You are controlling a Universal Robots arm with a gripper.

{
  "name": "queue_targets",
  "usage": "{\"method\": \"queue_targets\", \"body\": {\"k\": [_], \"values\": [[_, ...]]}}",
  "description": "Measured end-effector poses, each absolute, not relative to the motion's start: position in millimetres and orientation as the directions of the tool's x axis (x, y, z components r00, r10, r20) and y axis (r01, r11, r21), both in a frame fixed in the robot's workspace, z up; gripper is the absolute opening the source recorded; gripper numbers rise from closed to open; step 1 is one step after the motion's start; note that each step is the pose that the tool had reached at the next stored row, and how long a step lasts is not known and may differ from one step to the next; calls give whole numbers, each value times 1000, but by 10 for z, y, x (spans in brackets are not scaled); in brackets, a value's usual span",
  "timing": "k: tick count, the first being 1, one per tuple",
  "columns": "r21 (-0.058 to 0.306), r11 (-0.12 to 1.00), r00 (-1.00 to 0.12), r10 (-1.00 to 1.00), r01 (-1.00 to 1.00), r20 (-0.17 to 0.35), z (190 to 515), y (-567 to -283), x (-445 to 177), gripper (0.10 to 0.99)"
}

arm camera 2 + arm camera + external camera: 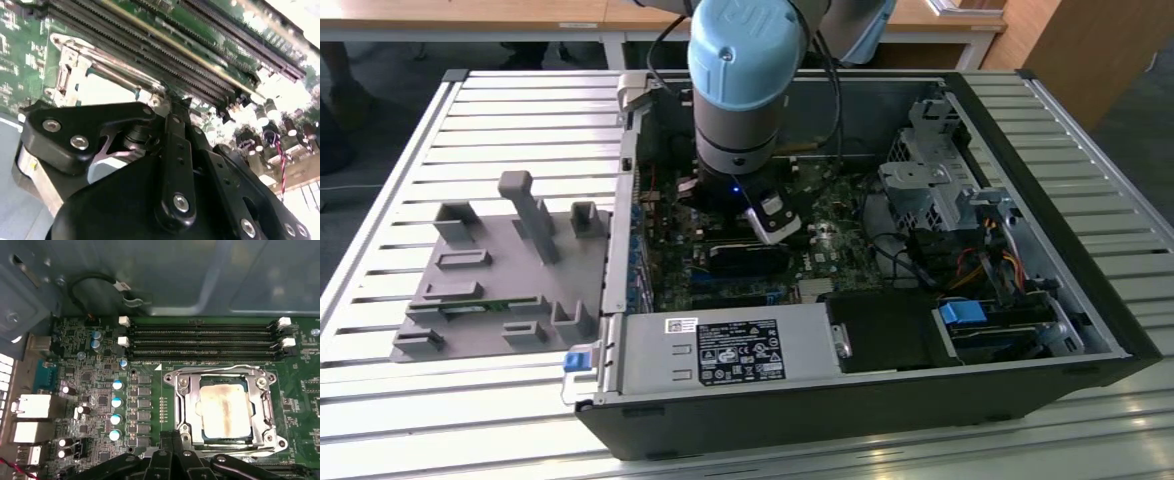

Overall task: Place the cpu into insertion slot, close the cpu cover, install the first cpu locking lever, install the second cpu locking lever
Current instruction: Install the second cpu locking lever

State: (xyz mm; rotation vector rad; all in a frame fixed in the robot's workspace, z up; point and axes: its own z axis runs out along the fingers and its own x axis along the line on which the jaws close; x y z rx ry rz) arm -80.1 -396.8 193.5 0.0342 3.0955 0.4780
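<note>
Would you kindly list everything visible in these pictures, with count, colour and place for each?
cpu: one, pale silver-beige, seated in the socket under the frame.
cpu cover: one, silvery frame, lying down around the cpu.
memory slots: four, black with white clips, beside the socket.
capacitors: several, blue-topped, in a row on the green board.
computer case: one, black, open, on the slatted table.
power supply: one, grey with a label, at the case's near edge.
fixture plate: one, grey, on the exterior view's left.
table: one, silvery slats.
arm: one, blue and grey, reaching into the case.
gripper: one, black, at the socket's edge.
</note>
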Motion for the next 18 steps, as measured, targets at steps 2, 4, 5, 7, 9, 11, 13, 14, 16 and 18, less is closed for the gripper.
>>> {"method": "queue_targets", "body": {"k": [2, 4, 5, 7, 9, 11, 13, 14, 16, 18], "values": [[301, 953, -1000, 23, 20, -6, 1984, -3969, -802, 106], [301, 953, -1000, 23, 20, -6, 2040, -3969, -802, 106], [301, 953, -1000, 23, 20, -6, 2069, -3968, -802, 106], [301, 953, -1000, 23, 20, -6, 2123, -3967, -802, 106], [301, 953, -1000, 23, 20, -6, 2174, -3966, -802, 106], [301, 953, -1000, 23, 20, -6, 2220, -3964, -802, 106], [301, 953, -1000, 23, 20, -6, 2241, -3964, -802, 106], [301, 953, -1000, 23, 20, -6, 2245, -3964, -802, 106], [302, 953, -1000, 23, 20, -6, 2245, -3964, -802, 106], [301, 953, -1000, 23, 20, -6, 2246, -3964, -802, 106]]}}
